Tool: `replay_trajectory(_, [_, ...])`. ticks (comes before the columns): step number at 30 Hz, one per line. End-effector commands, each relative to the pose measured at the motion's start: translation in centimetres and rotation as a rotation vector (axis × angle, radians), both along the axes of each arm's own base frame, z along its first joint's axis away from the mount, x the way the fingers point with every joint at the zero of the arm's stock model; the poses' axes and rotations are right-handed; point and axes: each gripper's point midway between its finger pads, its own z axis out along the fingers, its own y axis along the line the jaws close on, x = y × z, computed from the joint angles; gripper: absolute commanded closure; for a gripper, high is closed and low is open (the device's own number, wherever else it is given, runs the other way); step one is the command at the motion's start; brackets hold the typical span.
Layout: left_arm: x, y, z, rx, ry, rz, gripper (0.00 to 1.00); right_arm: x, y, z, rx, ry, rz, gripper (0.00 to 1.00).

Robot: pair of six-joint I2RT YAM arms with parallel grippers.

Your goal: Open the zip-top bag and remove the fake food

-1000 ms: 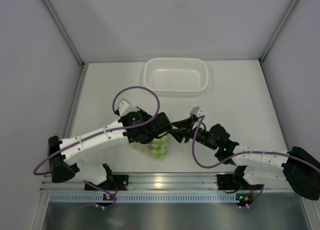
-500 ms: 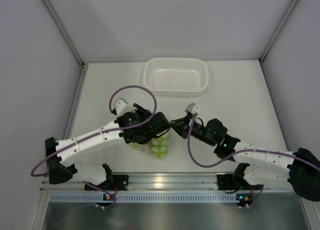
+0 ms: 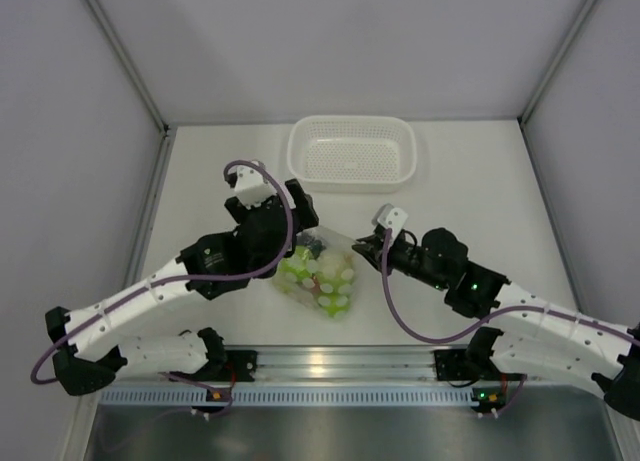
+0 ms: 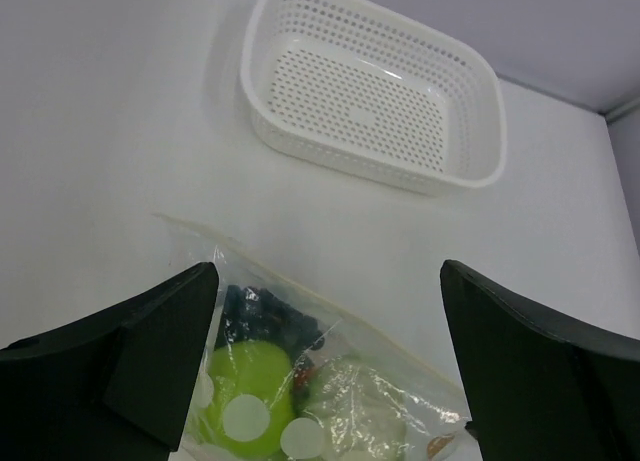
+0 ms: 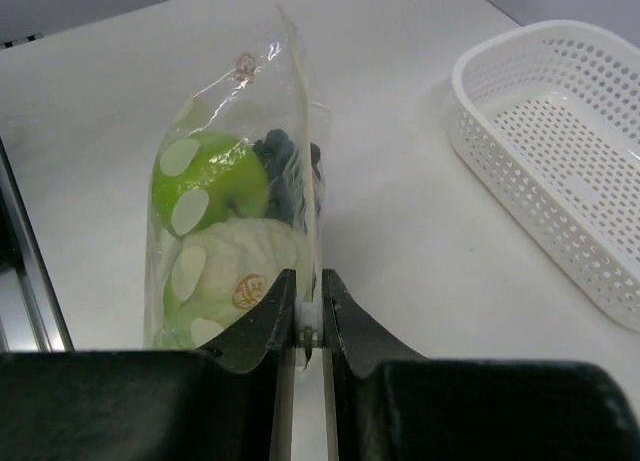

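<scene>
Right gripper pinching the zip-top bag, left gripper spread above it

The zip-top bag (image 3: pixel 320 276) lies on the bench (image 3: pixel 470 201) between the two arms, apart from the white basket (image 3: pixel 350 122) at the far side. The right gripper (image 5: pixel 308 293) is closed on one edge of the bag. The left gripper (image 4: pixel 325 281) hangs over it with its fingers wide apart, holding nothing. The fake food is inside: a green apple (image 5: pixel 215 186), dark grapes (image 5: pixel 285 171) and a pale green ball (image 5: pixel 235 256)
</scene>
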Motion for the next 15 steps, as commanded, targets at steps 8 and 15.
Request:
replay_trajectory(8, [-1.1,-7.6,5.1,0.465,-0.487,-0.934,0.05,-1.9,-0.6,3.8,-0.022,-0.069,0.088,1.00])
replay_trajectory(15, [-6.8,-10.7,1.3,0.597,-0.537,-1.465,0.14,-3.2,-0.8,3.6,-0.040,-0.078,0.153,1.00])
